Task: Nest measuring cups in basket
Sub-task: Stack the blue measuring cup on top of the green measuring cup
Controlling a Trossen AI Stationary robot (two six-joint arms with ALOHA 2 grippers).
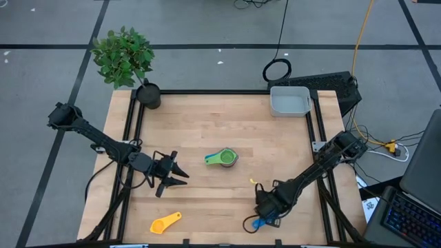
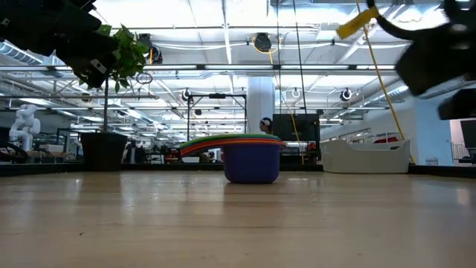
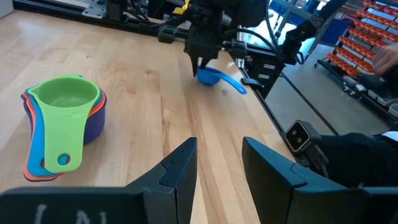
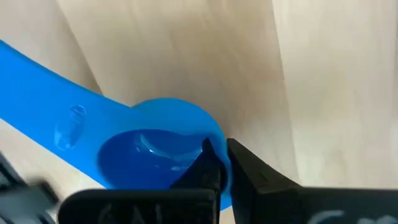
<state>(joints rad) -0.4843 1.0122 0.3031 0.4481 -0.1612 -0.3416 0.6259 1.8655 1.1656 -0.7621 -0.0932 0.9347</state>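
Two cups outside the stack: blue measuring cup [image 4: 155,155] near the table's front edge on the right; yellow measuring cup [image 1: 165,222] near the front edge on the left.
Right gripper [image 4: 217,163]: fingers pinched shut on the blue cup's rim, one inside the bowl, one outside.
Blue cup axis: handle runs away from the pinched rim, held up off the wood.
Nested stack [image 1: 222,158]: green cup on top, mid-table, between the arms; up-table and left of the right gripper.
Basket [image 1: 289,101]: far right corner of the table, well apart from the stack, nothing seen in it.
Left gripper [image 1: 173,175]: hovers partly open, holding nothing, just left of the stack.
Nearer arm: right for the blue cup; left for the yellow one.
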